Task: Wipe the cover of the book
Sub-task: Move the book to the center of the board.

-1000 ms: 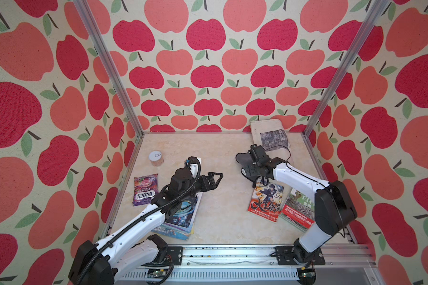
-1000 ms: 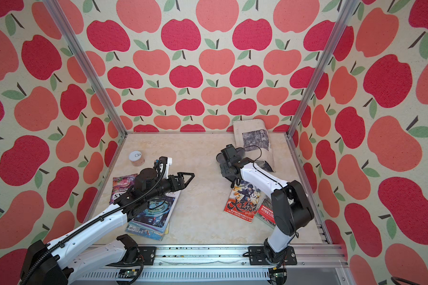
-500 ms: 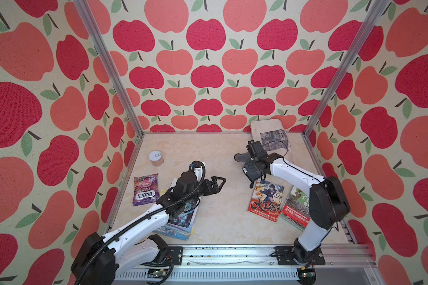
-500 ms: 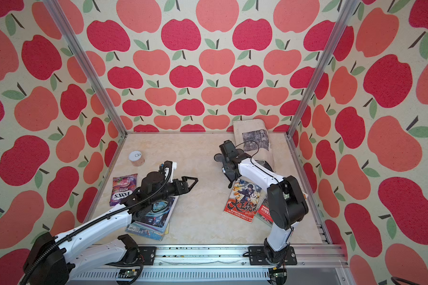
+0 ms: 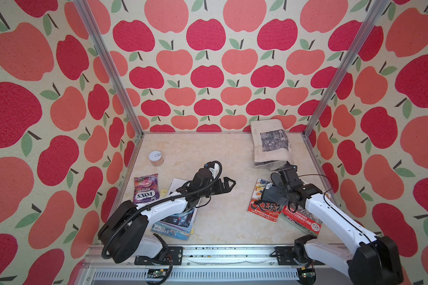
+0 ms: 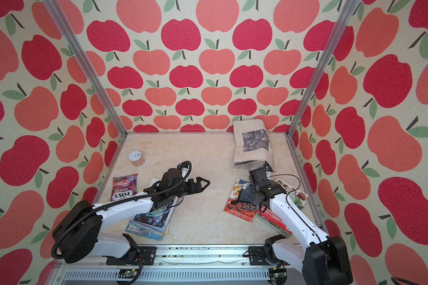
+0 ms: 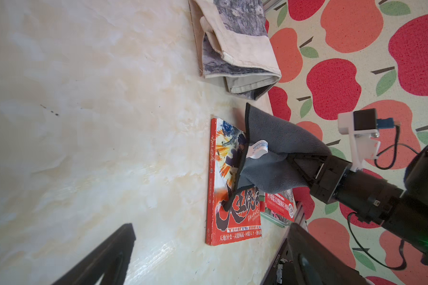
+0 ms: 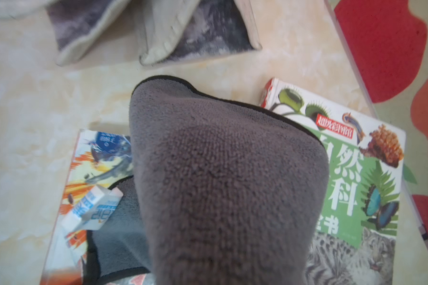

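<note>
The book (image 5: 262,211) is a thin paperback with a red cover, bold black title lettering and an orange-and-blue comic burst at its far end. It lies flat, closed and cover up on the pale marbled tabletop (image 5: 208,153), on my right side toward the front. The cloth (image 7: 277,153) is dark grey microfibre with a black stitched edge and a white care label, bunched where my right gripper (image 7: 304,164) pinches it. It drapes down onto the middle of the cover, its lowest corner touching the title lettering.
</note>
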Tool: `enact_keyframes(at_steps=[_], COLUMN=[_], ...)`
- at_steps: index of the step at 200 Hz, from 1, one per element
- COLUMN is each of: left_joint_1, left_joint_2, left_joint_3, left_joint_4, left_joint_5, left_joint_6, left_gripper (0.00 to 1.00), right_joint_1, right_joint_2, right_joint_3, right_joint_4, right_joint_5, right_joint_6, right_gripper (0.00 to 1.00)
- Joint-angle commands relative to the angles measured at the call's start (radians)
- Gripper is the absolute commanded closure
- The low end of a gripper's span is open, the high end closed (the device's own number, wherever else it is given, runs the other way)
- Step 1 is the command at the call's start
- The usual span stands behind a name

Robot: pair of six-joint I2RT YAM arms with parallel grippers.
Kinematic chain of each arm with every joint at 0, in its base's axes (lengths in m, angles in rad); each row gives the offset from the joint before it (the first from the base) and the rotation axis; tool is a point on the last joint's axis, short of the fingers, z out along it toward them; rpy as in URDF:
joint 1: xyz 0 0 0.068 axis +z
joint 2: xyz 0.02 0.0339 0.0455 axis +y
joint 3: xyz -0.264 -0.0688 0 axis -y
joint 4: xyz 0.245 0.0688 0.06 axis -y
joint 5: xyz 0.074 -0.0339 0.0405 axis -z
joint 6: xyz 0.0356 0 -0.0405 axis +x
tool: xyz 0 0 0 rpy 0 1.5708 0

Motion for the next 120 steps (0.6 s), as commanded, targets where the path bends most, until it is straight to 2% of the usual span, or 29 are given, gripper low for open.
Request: enact_keyframes(at_steps=[1,26,53,64,120], left_joint_1=[-0.006,-0.009,-0.01,-0.009,-0.007], left_joint_2=[0.037,0.056,0.051,0.048,0.042], left_joint_3=[0.041,0.039,0.024,0.024,0.045], left_joint_4=[0.052,0.056,0.047,0.04,-0.016], left_joint_5=[0.047,0.061,0.056,0.057,0.057], left_joint_6=[-0.031,-0.043,-0.047,-0.047,-0.037], left_gripper=[0.01,0.01,0.01,0.01,0.01], right_joint_1=[-0.026,-0.058,-0.051,-0.027,0.008], right_joint_2=[0.014,0.096,0.212,0.216,0.326], right_joint_3=[-0.041,-0.094,-0.131,-0.123,-0.09], right_joint_4=[0.04,0.146,0.23,0.236,0.347], right_joint_5=[-0.102,-0.272,-0.393,-0.387,-0.575], right_joint_6=[0.079,0.078,0.125,0.124,0.183], right_gripper=[1.0,1.0,1.0,1.0,1.0])
